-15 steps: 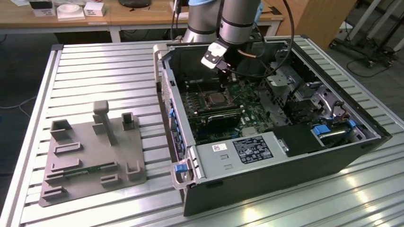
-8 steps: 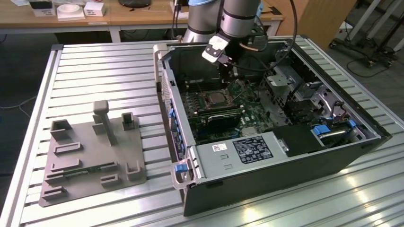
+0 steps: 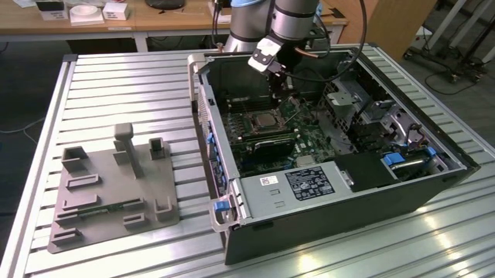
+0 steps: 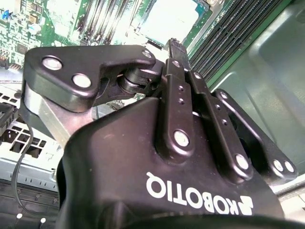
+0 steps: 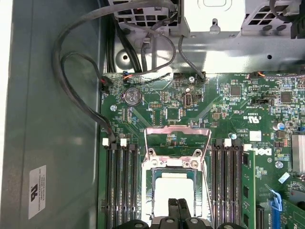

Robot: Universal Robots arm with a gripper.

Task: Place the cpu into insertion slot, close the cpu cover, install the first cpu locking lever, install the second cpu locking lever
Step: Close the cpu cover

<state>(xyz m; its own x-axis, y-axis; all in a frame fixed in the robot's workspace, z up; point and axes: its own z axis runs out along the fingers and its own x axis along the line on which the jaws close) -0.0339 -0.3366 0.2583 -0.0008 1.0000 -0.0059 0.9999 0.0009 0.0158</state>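
The cpu (image 5: 174,190) lies flat in the insertion slot (image 5: 148,193), its pale metal top glaring under light. The silver cpu cover (image 5: 174,163) stands open beyond it, and the chip lies uncovered. Thin wire levers (image 5: 208,157) run along both sides of the socket; whether they are latched I cannot tell. My gripper (image 5: 177,206) hangs just over the chip's near edge, fingers pressed together with nothing between them. In the second wrist view the gripper (image 4: 174,46) points at the bright cpu (image 4: 171,19). In the exterior view the gripper (image 3: 280,97) hangs inside the open case above the socket (image 3: 264,121).
Black memory slots (image 5: 119,183) flank the socket on both sides. Grey cables (image 5: 81,62) loop along the case wall. A metal drive cage (image 3: 352,95) and a black box (image 3: 309,182) crowd the case. A grey fixture plate (image 3: 116,185) lies on the slatted table at the exterior view's left.
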